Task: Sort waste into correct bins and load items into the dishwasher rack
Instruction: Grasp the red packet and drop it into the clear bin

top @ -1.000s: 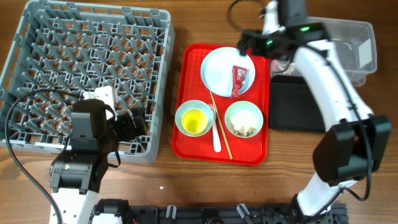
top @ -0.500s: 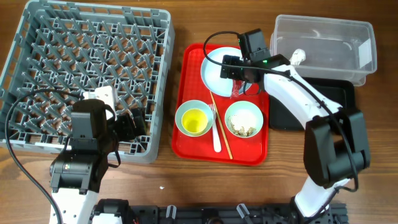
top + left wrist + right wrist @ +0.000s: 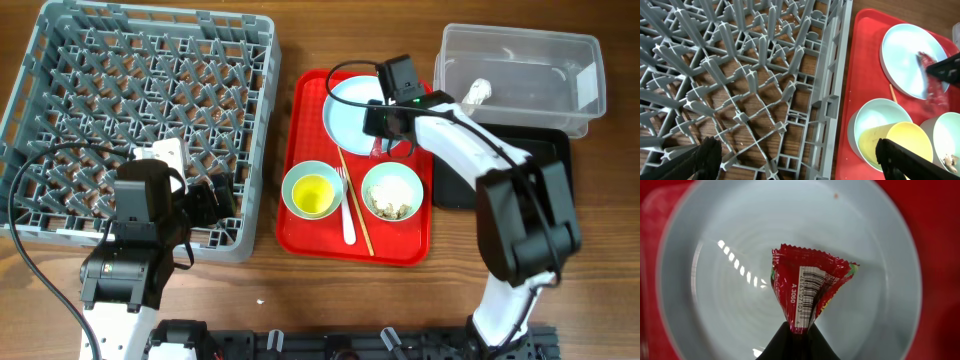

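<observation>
My right gripper (image 3: 799,330) is shut on the lower end of the red snack wrapper (image 3: 807,290), which stands up from the pale round plate (image 3: 715,280) on the red tray. In the overhead view that gripper (image 3: 385,135) sits over the plate's right side (image 3: 350,110). My left gripper (image 3: 799,160) hangs open above the front right edge of the grey dishwasher rack (image 3: 765,75), holding nothing. A yellow cup (image 3: 313,192) sits in one bowl and food scraps (image 3: 392,200) lie in the other. A tissue wad (image 3: 478,92) lies in the clear tub (image 3: 520,45).
The white fork (image 3: 347,215) and the chopstick (image 3: 357,210) lie between the two bowls on the red tray (image 3: 310,100). The black tray (image 3: 545,165) sits in front of the clear tub at the right. Bare wooden table runs along the front.
My right arm came down from above the plate and its jaws shut on the red wrapper. The tissue wad now shows in the tub. The left arm stayed put.
</observation>
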You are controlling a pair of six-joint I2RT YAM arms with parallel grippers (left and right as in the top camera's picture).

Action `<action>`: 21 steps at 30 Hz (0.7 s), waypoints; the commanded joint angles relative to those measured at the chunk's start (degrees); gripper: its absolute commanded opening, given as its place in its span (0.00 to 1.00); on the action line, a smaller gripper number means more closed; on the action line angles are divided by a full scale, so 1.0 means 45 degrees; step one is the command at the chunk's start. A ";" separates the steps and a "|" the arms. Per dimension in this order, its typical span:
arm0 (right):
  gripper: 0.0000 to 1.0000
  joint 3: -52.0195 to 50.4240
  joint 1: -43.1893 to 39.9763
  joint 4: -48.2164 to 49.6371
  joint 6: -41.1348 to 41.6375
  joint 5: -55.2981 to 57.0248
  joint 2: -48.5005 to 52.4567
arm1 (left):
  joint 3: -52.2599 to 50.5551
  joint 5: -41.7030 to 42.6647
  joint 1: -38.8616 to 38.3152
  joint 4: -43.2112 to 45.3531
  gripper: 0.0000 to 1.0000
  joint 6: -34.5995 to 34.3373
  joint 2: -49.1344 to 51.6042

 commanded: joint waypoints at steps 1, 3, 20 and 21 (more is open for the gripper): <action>0.07 0.0403 -0.0408 -0.0039 -0.0607 0.0097 -0.2200 | 0.0257 -0.0029 0.0083 0.0039 1.00 -0.0112 0.0000; 0.06 0.0437 -0.1151 0.0024 -0.0607 0.0189 -0.3279 | 0.0257 -0.0029 0.0083 0.0039 1.00 -0.0112 0.0000; 0.12 0.0432 -0.5212 0.0967 0.1753 0.1350 -0.1758 | 0.0257 -0.0029 0.0083 0.0039 1.00 -0.0112 0.0000; 0.20 0.0432 -0.5217 0.1166 0.1715 0.1273 -0.1763 | 0.0257 -0.0029 0.0083 0.0039 1.00 -0.0112 0.0000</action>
